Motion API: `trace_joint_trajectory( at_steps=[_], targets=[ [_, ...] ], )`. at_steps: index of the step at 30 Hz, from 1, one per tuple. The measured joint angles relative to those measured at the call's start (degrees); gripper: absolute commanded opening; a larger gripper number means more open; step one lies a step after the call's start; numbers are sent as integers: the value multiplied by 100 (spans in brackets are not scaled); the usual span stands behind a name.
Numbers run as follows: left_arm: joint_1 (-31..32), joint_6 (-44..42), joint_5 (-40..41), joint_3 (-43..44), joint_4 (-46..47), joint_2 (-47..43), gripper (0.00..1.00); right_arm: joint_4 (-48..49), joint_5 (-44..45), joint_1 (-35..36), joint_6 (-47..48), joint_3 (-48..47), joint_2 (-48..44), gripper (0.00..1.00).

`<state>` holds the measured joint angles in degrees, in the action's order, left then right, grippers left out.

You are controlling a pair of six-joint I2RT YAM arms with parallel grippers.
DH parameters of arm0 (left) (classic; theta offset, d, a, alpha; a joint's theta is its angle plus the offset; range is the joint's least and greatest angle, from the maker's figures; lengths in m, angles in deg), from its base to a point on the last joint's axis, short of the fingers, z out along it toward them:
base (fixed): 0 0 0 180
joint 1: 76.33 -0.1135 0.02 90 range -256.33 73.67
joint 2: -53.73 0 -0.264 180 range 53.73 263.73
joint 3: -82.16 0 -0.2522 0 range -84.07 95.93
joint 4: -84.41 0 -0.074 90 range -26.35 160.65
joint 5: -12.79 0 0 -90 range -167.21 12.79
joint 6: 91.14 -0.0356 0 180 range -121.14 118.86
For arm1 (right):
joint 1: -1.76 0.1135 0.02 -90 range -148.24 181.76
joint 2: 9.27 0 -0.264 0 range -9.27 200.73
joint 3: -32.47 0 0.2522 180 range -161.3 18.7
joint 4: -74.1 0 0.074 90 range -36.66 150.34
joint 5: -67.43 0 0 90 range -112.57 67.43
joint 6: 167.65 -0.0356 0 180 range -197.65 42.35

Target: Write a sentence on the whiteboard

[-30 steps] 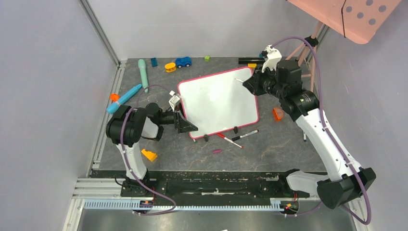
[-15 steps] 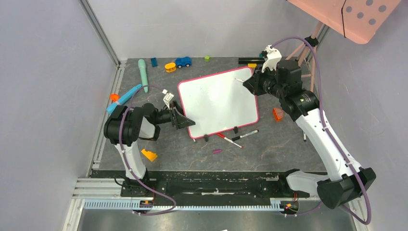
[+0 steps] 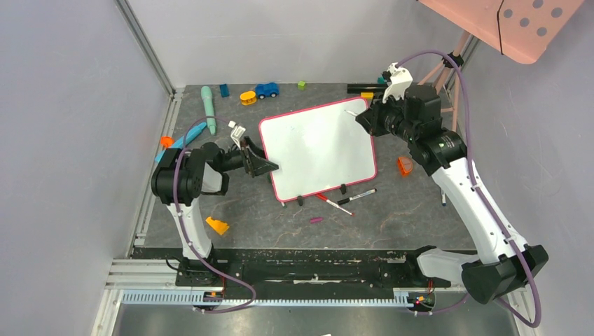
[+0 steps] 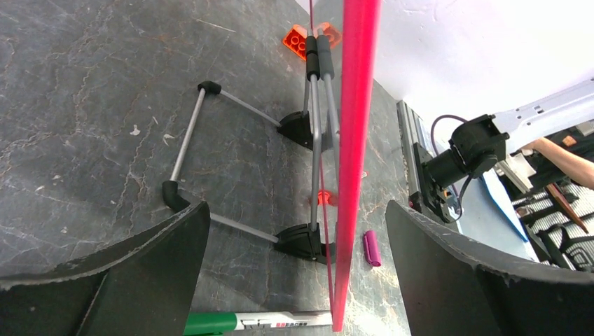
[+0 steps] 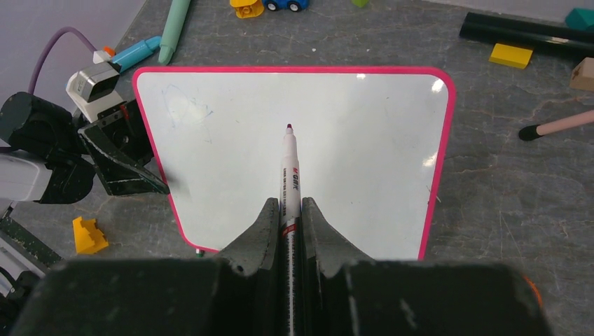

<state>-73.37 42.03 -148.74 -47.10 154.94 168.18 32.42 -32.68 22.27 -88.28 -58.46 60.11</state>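
- Near the middle of the table (image 3: 392,224): whiteboard (image 3: 319,147), propped at a tilt on a wire stand (image 4: 189,140) with black feet.
- At its left edge: left gripper (image 3: 260,165), fingers spread wide to either side of the pink frame and clear of it in the wrist view.
- By its far right corner: right gripper (image 3: 365,119), fingers pinched tight on a marker (image 5: 289,164), tip pointed at the board's face.
- Cannot tell whether the tip meets the surface.
- Of the sentence (image 5: 185,108), perhaps only a faint purplish scrawl near one top corner, too pale to read.
- On the table in front of the board: two loose pens (image 3: 356,197).
- Near the left arm's base: an orange brick (image 3: 217,225).
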Motion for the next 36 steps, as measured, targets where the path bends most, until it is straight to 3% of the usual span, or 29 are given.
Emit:
trace_joint_trajectory(
  at_steps=[19, 36],
  targets=[
    [9, 240, -286, 1239, 4, 664, 100, 160, 271, 0, -11, -256, 192, 0],
    [46, 269, -352, 1252, 7, 680, 100, 247, 345, 0, -136, -258, 313, 0]
  ],
)
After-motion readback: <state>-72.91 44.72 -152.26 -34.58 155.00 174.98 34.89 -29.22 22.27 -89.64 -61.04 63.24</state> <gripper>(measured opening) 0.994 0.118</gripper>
